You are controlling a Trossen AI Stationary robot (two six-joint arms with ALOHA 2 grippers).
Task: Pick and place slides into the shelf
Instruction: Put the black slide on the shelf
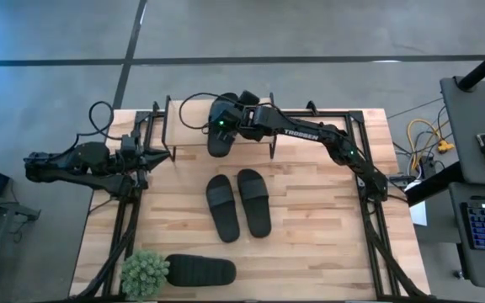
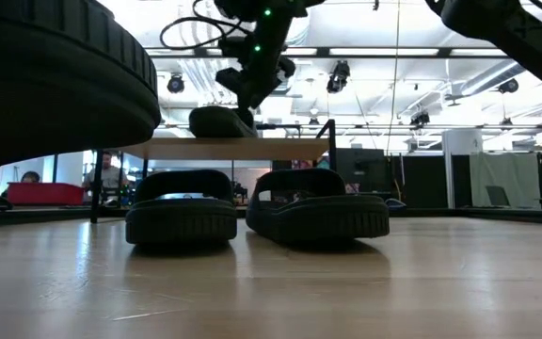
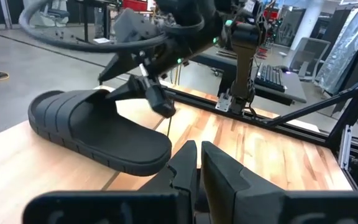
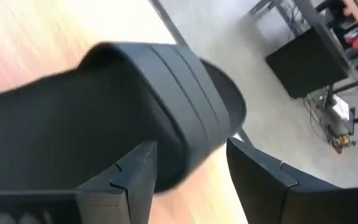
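While the right gripper hangs over the shelf at the table's twelve o'clock edge, its fingers stand spread, clear of the strap of a black slide lying on the top board, so by my guess the placing is all but done. To finish well it should lift straight up, still clear of the strap (a snag would drag the sandal off). Left gripper waits at nine o'clock, fingers pressed together; two slides sit mid-table.
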